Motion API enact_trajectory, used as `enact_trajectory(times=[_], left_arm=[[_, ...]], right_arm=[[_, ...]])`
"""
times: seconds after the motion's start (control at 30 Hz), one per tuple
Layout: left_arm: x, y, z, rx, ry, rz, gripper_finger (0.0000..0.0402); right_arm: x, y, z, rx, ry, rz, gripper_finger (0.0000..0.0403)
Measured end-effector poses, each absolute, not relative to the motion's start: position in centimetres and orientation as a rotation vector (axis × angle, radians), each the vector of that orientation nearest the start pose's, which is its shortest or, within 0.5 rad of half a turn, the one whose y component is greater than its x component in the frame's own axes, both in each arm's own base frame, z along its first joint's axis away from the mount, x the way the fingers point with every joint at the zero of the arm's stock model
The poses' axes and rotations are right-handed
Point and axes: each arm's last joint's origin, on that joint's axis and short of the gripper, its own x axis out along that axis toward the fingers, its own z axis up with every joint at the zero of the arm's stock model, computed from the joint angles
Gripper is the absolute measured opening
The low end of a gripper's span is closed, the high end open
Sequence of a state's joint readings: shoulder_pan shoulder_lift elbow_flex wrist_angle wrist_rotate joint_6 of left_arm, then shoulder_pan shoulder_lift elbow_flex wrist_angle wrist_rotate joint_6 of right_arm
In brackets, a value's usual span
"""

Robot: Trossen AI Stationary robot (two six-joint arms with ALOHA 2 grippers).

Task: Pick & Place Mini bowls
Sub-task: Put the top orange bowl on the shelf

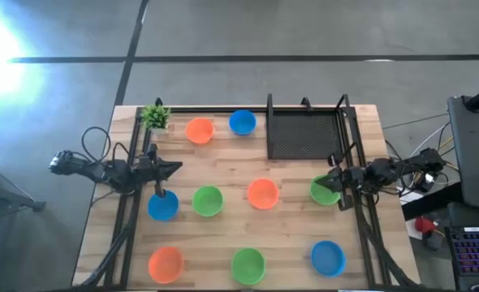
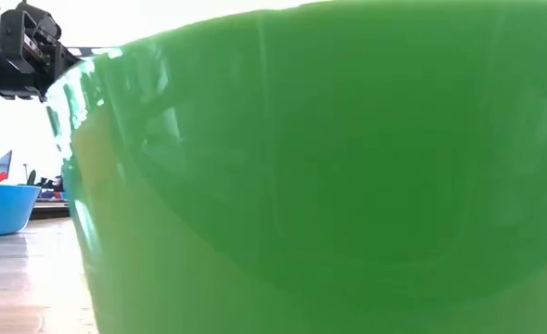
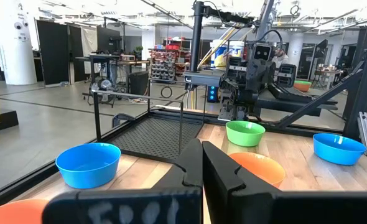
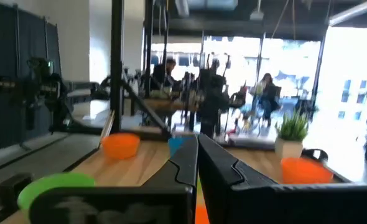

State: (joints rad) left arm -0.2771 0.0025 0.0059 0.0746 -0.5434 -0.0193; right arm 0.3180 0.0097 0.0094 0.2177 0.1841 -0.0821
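bowls lie close: a green bowl (image 1: 324, 191) sits just under my right tool (image 1: 334, 180), a blue bowl (image 1: 163, 205) under my left tool (image 1: 160, 193); both closed, empty.

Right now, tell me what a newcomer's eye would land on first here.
Nine bright mini bowls dot the wooden table in orange, blue and green. A black mesh tray sits at the far edge, with a small potted plant at the far left corner. The left arm waits at its side while the right arm moves, left pincer and right pincer shut.
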Motion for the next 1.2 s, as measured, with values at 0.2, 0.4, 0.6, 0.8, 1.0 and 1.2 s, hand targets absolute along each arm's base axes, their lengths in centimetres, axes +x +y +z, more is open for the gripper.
enact_trajectory(times=[0.2,0.4,0.6,0.8,1.0,1.2], left_arm=[[9.4,-1.1,17.2,-0.051,-0.075,0.265,0.0000],[9.4,-1.1,17.2,-0.050,-0.075,0.265,0.0000],[9.4,-1.1,17.2,-0.050,-0.074,0.266,0.0000],[9.4,-1.1,17.2,-0.050,-0.074,0.266,0.0000],[9.4,-1.1,17.2,-0.050,-0.075,0.266,0.0000],[9.4,-1.1,17.2,-0.050,-0.074,0.265,0.0000]], right_arm=[[8.7,2.3,20.2,-0.068,-0.381,0.099,0.0008],[8.1,2.1,21.6,-0.101,-0.535,0.064,0.0008],[7.8,2.0,22.0,-0.184,-0.586,0.012,0.0008],[7.9,1.4,21.9,-0.163,-0.529,-0.185,0.0008],[7.9,1.1,21.8,-0.174,-0.485,-0.311,0.0008],[7.9,1.0,21.8,-0.173,-0.485,-0.313,0.0008]])
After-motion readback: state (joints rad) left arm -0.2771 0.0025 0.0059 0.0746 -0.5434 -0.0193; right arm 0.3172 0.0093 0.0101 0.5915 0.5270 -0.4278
